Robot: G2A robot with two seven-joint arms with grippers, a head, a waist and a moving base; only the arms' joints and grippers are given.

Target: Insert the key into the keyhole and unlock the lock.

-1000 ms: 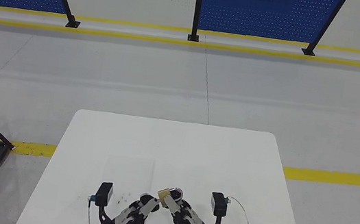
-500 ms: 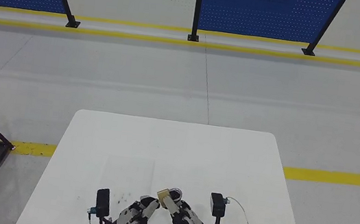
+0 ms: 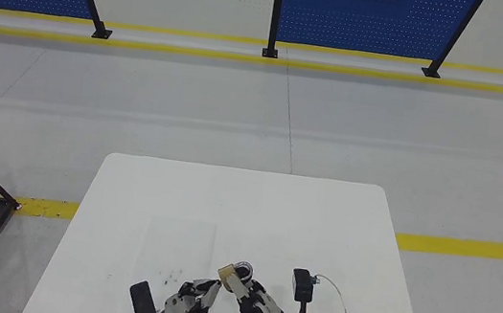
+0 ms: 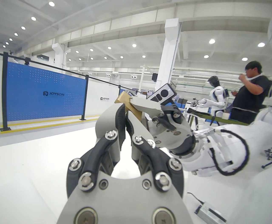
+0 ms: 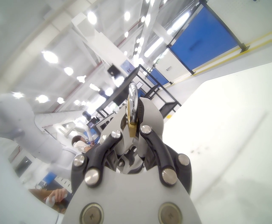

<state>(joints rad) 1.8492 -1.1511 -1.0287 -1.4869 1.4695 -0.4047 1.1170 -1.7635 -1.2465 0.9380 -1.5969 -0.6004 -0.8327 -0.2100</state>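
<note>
The white surface (image 3: 245, 204) carries both arms at its near edge, and the 2 grippers meet there tip to tip.

The brass padlock (image 3: 228, 271) is held up above the surface by the right gripper (image 3: 240, 286). In the right wrist view the jaws of the right gripper (image 5: 135, 106) are seen closed on the padlock (image 5: 132, 129): the brass body is clamped between the 2 fingers, and the silver shackle (image 5: 133, 99) stands out past the fingertips, edge-on to the camera. The padlock is lifted, not resting on the surface.

The left gripper (image 3: 207, 291) is placed just beside the right one, with its tips pointed at the padlock. In the left wrist view the jaws of the left gripper (image 4: 125, 115) are seen drawn together, with only a thin dark slit left between the ribbed black pads (image 4: 120, 118). Whether a key is pinched in that slit cannot be told. The padlock (image 4: 122, 99) is seen just beyond these tips, tilted, very near them or touching them; which one cannot be told.

A small grey box (image 4: 209, 213) with a cable is laid on the surface near the right arm. Blue barrier panels (image 3: 378, 15) and yellow floor lines (image 3: 471, 248) are seen beyond the surface.
</note>
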